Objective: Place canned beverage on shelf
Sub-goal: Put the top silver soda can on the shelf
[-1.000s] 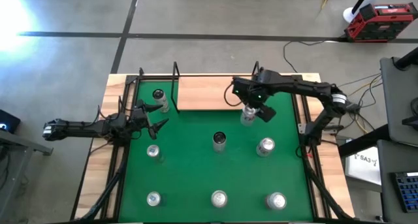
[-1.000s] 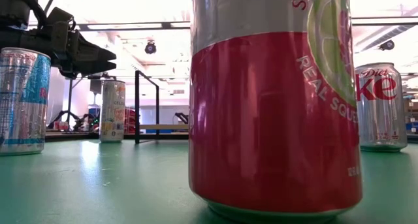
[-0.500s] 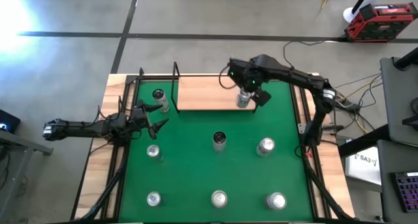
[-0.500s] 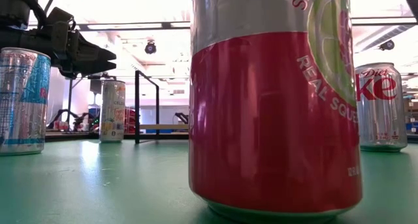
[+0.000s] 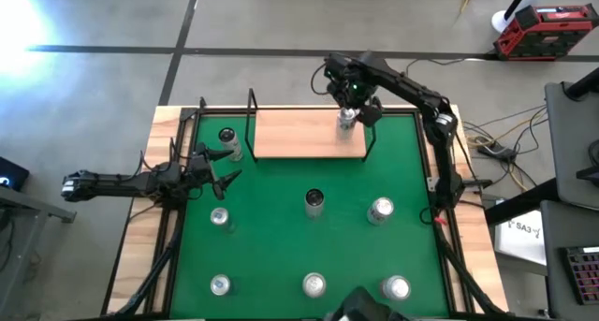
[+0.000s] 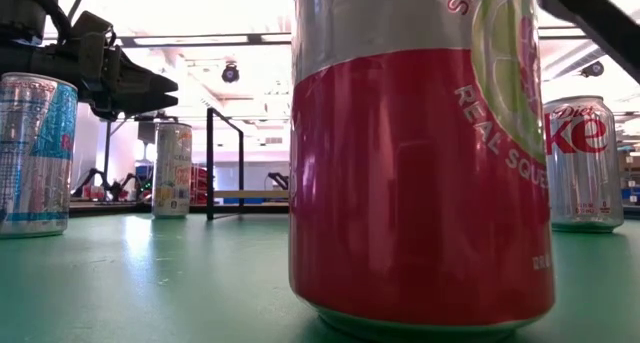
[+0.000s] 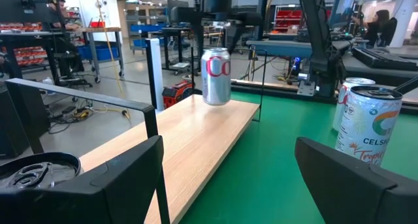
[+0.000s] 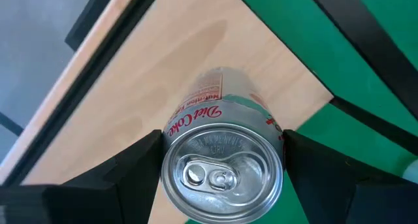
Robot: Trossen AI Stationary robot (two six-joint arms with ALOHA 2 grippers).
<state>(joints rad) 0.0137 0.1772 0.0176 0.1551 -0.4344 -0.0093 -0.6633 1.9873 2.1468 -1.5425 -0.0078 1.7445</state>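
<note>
My right gripper (image 5: 348, 115) is shut on a silver Diet Coke can (image 8: 222, 162) over the far right corner of the shelf (image 5: 299, 134), a light-wood board framed by black rods. The left wrist view shows the can (image 7: 216, 76) upright just over the board (image 7: 196, 132); whether its base touches the board, I cannot tell. My left gripper (image 5: 220, 167) is open and empty at the table's left, beside a can (image 5: 227, 138) that stands left of the shelf. My right gripper pinches the can's side wall just below its top rim (image 8: 171, 136) between its two fingers (image 8: 140, 162), one on each side. The fingers come from above, pointing down. The can stands upright in the hold, over the shelf board.
Several other cans stand on the green mat (image 5: 281, 246): one at the middle (image 5: 314, 201), one to its left (image 5: 220, 216), one to its right (image 5: 380, 210), and three along the near edge. A red can (image 6: 420, 153) fills the low view. The shelf's black posts (image 5: 251, 124) rise at its corners.
My right gripper has carried the Diet Coke can from over the green mat toward the table's far edge, across the shelf's near rail, and now holds it over the shelf's far right corner. The can has stayed upright in the shut fingers.
</note>
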